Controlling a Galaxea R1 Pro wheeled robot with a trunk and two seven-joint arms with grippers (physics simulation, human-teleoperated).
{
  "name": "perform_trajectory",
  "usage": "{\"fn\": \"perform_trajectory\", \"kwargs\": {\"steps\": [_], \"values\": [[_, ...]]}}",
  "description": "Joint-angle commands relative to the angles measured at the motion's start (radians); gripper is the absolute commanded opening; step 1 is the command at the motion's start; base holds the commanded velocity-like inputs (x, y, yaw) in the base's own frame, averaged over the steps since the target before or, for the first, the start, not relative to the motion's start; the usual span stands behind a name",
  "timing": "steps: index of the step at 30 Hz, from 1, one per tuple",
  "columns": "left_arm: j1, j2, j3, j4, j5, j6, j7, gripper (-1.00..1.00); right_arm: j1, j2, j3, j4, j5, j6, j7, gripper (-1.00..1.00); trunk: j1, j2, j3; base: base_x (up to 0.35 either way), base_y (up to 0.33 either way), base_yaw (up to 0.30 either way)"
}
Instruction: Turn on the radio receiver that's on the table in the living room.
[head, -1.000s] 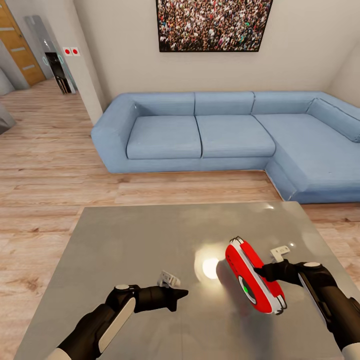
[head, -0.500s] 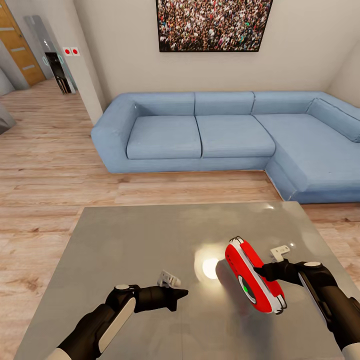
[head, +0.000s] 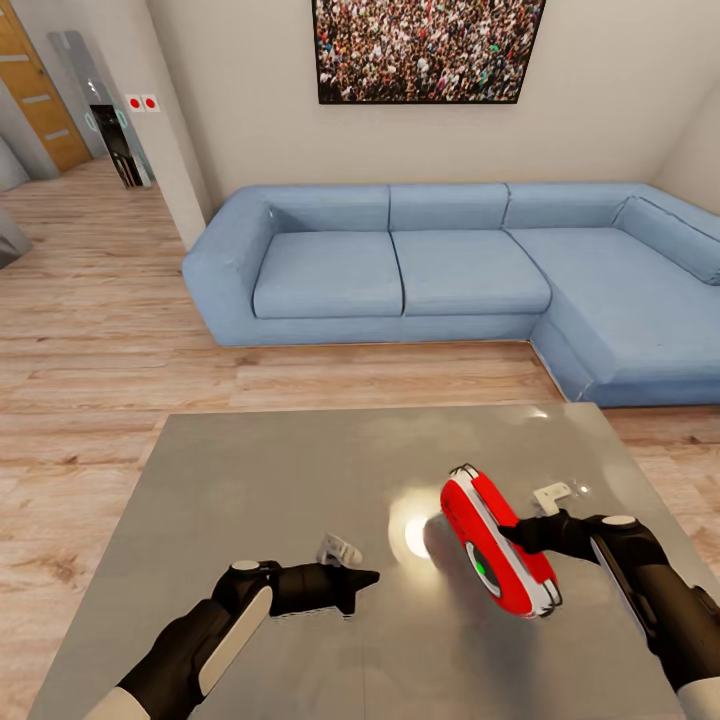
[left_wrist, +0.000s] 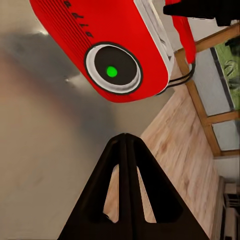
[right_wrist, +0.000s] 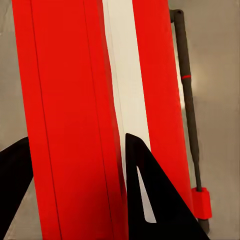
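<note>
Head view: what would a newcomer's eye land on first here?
The red radio receiver, held tilted by the right gripper over the glossy table, a green light on its dial. Behind it are a blue sofa and a crowd photo. The left gripper, shut, points toward the radio.

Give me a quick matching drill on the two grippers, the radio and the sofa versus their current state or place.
Things:
1. left gripper
2. right gripper
3. radio receiver
4. sofa

States:
A. tilted above the table, green light on its dial
B. fingers shut together, holding nothing
C. against the far wall
D. clamped on the red body

Pairs: 1-B, 2-D, 3-A, 4-C
</note>
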Motion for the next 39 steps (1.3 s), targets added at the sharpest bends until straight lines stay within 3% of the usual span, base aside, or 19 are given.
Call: {"fn": "perform_trajectory", "kwargs": {"steps": [1,4,11,39], "values": [[0.000,0.000,0.000,-0.006,0.000,0.000,0.000,-1.00,-0.006,0.000,0.006,-0.006,-0.006,-0.002,0.006,-1.00,0.000,0.000,0.000,0.000,0.000,0.000],[-0.009,0.000,0.000,-0.022,-0.001,0.001,-0.002,-1.00,-0.016,0.002,0.022,-0.023,-0.013,-0.004,0.006,-1.00,0.000,0.000,0.000,0.000,0.000,0.000],[0.001,0.002,0.000,-0.019,-0.005,0.008,-0.004,-1.00,0.026,0.025,0.035,-0.031,0.005,-0.008,0.004,-1.00,0.000,0.000,0.000,0.000,0.000,0.000],[0.002,0.004,0.000,-0.017,-0.006,0.010,-0.004,-1.00,0.044,0.021,0.030,-0.035,0.000,0.042,0.002,-1.00,0.000,0.000,0.000,0.000,0.000,0.000]]}}
